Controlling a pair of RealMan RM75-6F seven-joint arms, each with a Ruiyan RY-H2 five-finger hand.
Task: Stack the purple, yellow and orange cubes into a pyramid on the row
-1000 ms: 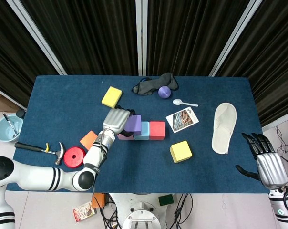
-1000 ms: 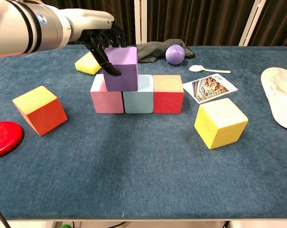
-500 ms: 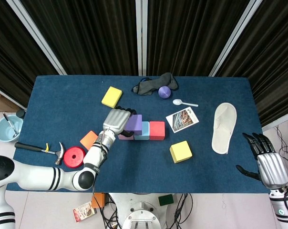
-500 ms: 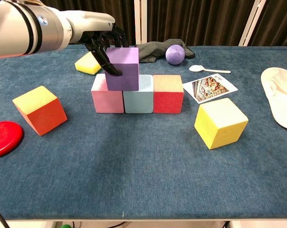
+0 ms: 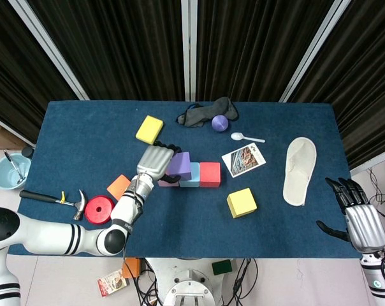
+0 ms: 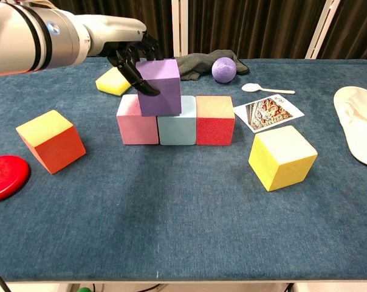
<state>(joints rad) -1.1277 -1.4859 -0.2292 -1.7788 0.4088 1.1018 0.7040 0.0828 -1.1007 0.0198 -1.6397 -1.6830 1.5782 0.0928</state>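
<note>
orange cube (image 6: 51, 140) waits out left near the red disc (image 6: 4, 177). left hand (image 6: 130, 53) is clamped on the purple cube (image 6: 160, 87), tilted over the seam of the pink and blue blocks in the row (image 6: 176, 120) so it'd bridge both. yellow cube (image 6: 282, 157) sits right of that, right hand (image 5: 361, 223) empty with fingers spread off the table edge.

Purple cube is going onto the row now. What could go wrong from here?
1. The purple cube sits tilted in the left hand, over the seam between the pink cube and light blue cube; released like this, it may slide off.
2. Pressing down could push the row apart.
</note>
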